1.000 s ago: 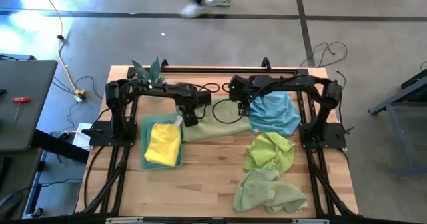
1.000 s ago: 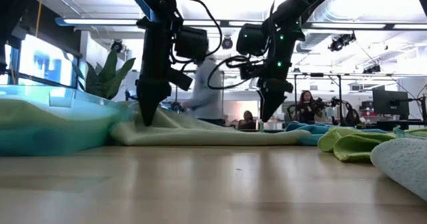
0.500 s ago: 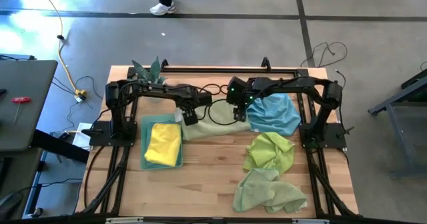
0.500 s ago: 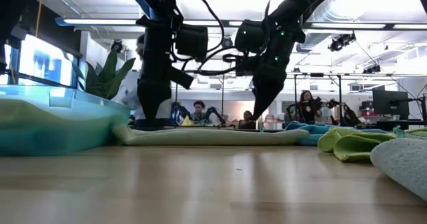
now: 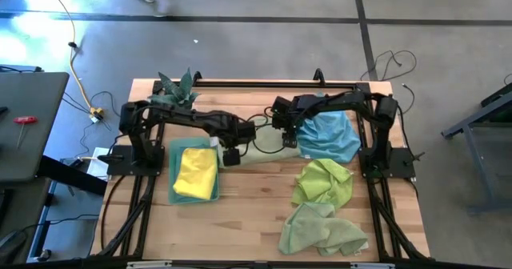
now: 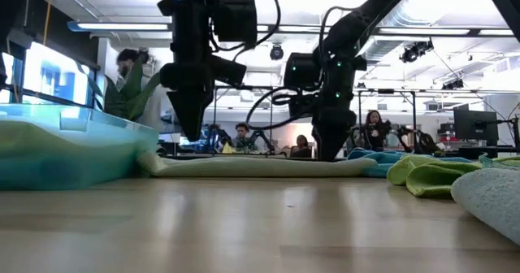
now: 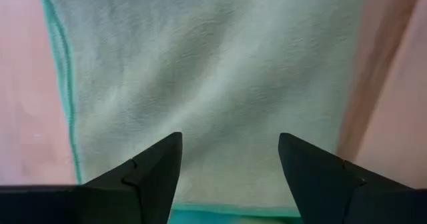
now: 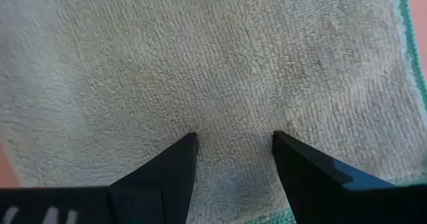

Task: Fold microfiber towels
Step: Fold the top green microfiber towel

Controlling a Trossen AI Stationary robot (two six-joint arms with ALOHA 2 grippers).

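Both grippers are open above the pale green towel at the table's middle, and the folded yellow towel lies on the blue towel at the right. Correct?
Not quite. In the high view the yellow towel lies in a teal bin at the left; the blue towel carries nothing. The left gripper and right gripper are open over the pale green towel.

We see two black jointed arms, black cables looping between them, green LEDs on the right arm's wrist, dark tapered wedge fingers [image 7: 150, 177].
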